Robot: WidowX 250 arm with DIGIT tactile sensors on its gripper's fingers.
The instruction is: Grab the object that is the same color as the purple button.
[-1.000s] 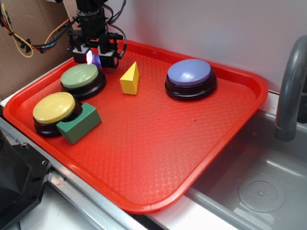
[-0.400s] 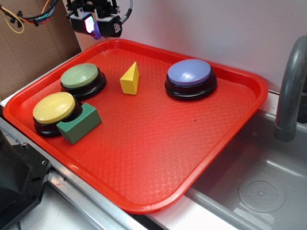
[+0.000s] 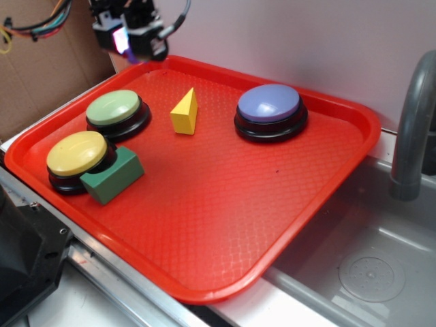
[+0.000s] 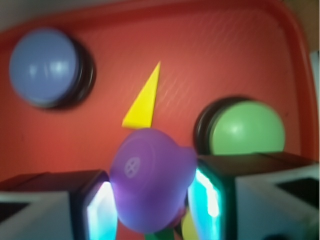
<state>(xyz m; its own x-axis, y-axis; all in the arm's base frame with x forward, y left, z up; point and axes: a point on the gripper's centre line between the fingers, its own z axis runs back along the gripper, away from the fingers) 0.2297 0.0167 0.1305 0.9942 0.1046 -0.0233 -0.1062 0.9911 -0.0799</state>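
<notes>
The grab looks made, so the step in hand is, by my judgement, carrying the small purple piece clear without losing it. Doing that well means holding the squeeze steady and moving smoothly: the piece is rounded and lumpy, the sort of shape that can squirt out from between flat pads if the pressure eases or the arm jerks. There is nothing close beneath to snag on, which helps.

The gripper hangs in the air above the far left corner of the red tray, well apart from everything on it. In the wrist view its two fingers press on either side of the purple piece, jaws narrowed to just the width of that piece (a glow lights the inner faces of the pads). From outside only a sliver of purple shows between them.

Below, the purple button sits toward the tray's back right, the yellow wedge between it and the green button. The yellow button rests near the front left with the green block touching its base.
</notes>
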